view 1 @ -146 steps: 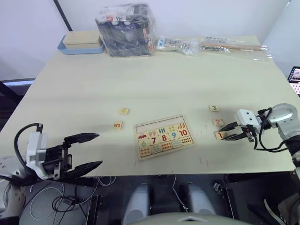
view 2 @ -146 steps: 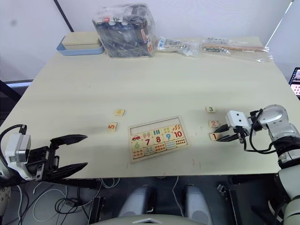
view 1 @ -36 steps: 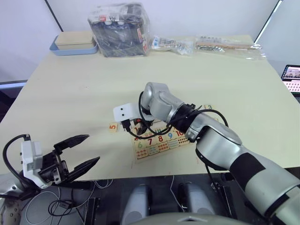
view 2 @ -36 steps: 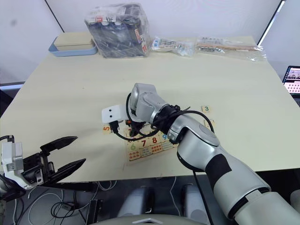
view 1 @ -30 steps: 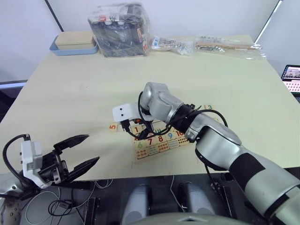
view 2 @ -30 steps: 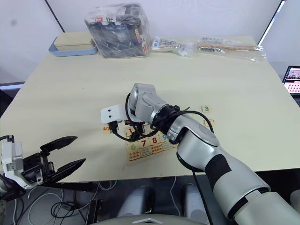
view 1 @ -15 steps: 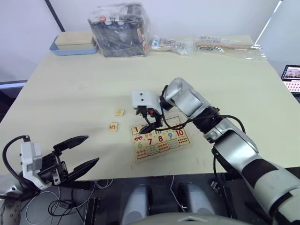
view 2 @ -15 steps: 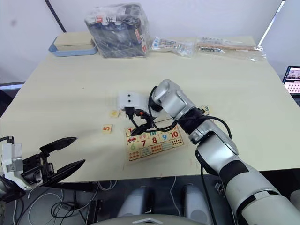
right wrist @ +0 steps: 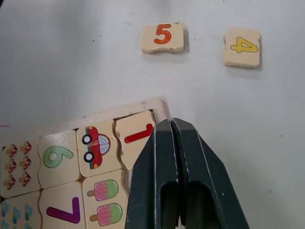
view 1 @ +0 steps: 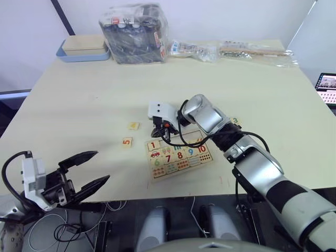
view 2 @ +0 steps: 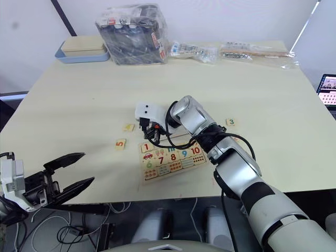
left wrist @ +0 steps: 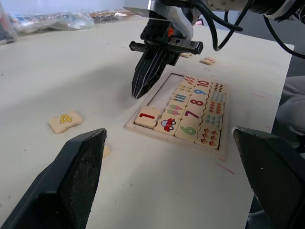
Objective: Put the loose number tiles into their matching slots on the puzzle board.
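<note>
- Now the right pincer [left wrist: 143, 86], pressed together and empty, hangs over the puzzle board [view 1: 178, 153] near the tabletop's front edge.
- Tile 1 [right wrist: 136, 136] sits in its corner slot.
- Left pincer [view 1: 90, 169] spread.

The 1 tile [right wrist: 138, 134] sat in the puzzle board's [view 1: 179, 154] left top slot; tiles 4 [view 1: 134, 125] and 5 [view 1: 126, 141] lay left of it on the tabletop [view 1: 79, 105].

A red 1 was printed on the tile [right wrist: 136, 135] seated in the puzzle board [view 1: 179, 155]. The board's lower pieces read 6, 7, 8, 9 and 10. Loose tiles on the table showed an orange 5 [right wrist: 163, 36], a yellow 4 [right wrist: 242, 46] and a green 3 [view 2: 230, 122].
</note>
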### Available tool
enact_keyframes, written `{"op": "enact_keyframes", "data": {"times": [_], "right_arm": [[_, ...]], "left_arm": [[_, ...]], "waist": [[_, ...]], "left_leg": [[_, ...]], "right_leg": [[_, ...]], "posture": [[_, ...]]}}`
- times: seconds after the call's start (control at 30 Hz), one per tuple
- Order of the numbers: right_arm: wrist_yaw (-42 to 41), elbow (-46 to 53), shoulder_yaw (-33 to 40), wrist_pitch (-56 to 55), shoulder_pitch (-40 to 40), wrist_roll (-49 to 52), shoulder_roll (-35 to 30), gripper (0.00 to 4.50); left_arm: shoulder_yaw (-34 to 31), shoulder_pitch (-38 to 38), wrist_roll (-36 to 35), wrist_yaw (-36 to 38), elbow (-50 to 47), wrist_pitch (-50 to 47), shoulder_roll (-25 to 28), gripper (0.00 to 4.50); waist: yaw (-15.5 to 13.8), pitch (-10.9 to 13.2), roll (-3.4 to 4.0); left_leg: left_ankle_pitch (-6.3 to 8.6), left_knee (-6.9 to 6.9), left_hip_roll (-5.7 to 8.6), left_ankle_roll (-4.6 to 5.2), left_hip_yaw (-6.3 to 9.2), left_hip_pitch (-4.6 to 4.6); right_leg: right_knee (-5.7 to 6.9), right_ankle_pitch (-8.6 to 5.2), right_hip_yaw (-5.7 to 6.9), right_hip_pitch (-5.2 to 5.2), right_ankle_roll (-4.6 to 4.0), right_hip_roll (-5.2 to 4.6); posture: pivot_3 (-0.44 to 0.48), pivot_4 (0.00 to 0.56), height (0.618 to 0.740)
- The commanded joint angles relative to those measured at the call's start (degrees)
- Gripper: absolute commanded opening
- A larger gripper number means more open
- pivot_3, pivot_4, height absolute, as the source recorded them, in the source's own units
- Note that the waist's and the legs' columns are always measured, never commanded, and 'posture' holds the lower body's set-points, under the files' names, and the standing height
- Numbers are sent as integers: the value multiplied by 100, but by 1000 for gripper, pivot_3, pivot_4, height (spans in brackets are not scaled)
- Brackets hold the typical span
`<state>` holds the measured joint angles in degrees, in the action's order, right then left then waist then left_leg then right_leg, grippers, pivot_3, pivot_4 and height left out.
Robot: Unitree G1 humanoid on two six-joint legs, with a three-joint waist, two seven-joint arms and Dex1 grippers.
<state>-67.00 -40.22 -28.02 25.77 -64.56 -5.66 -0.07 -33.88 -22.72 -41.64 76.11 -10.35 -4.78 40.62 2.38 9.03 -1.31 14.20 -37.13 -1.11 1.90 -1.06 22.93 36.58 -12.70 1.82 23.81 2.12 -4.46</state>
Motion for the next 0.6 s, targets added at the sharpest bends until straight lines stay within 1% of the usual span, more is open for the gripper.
{"op": "enact_keyframes", "data": {"times": [0.03,0.3,0.6], "right_arm": [[87,-54,36,-197,-30,-33,43,13],[143,-347,7,-406,-90,-131,84,13],[42,-357,-43,-464,-41,-208,106,13]], "left_arm": [[-141,-20,2,16,-33,52,57,4500],[-120,-2,27,-4,-28,65,51,4500],[-128,0,70,22,7,90,30,4500]], "waist": [[2,0,1],[-3,0,0],[-1,0,1]], "left_leg": [[0,0,0,0,0,0],[0,0,-1,0,-1,0],[0,0,-1,0,-1,0]], "right_leg": [[0,0,0,0,0,0],[0,0,-1,0,0,0],[0,0,-1,1,0,0]], "posture": [[0,150,740],[0,150,740],[0,150,740]]}}
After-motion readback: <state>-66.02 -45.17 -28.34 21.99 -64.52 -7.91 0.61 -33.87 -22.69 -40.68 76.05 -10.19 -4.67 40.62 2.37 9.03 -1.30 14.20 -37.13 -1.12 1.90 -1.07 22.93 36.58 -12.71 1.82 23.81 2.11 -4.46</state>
